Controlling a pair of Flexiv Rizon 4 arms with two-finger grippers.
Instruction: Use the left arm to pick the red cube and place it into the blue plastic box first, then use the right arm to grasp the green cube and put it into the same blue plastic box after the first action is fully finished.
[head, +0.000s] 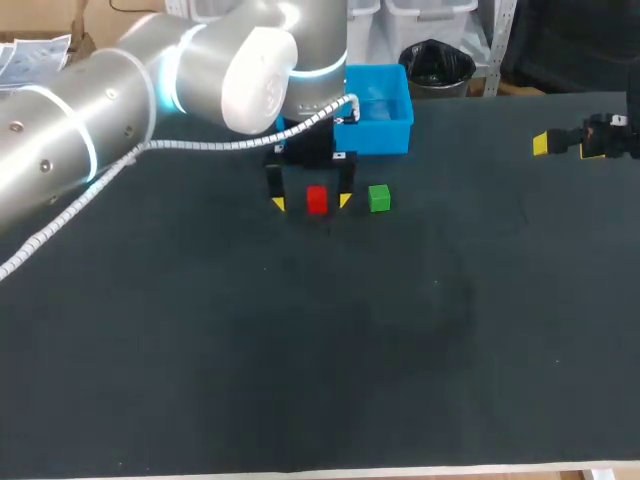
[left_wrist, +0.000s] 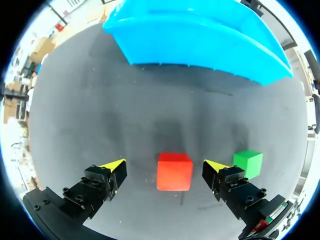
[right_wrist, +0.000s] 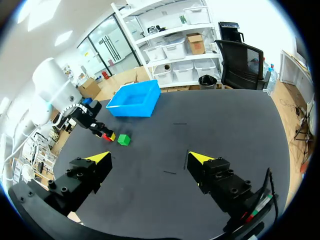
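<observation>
The red cube (head: 317, 200) rests on the dark table between the open fingers of my left gripper (head: 311, 202); in the left wrist view the red cube (left_wrist: 174, 171) sits midway in my left gripper (left_wrist: 165, 167), a gap on each side. The green cube (head: 378, 198) stands just right of it, beside one finger (left_wrist: 248, 163). The blue plastic box (head: 380, 120) (left_wrist: 200, 37) lies just behind, ahead of the fingers. My right gripper (head: 570, 142) hangs open at the far right; from its wrist (right_wrist: 149, 161) the green cube (right_wrist: 123, 140) and box (right_wrist: 134, 100) are far ahead.
The dark table (head: 400, 330) stretches wide in front of the cubes, with its pale front edge near the bottom of the head view. My left arm (head: 150, 90) reaches over the back left of the table.
</observation>
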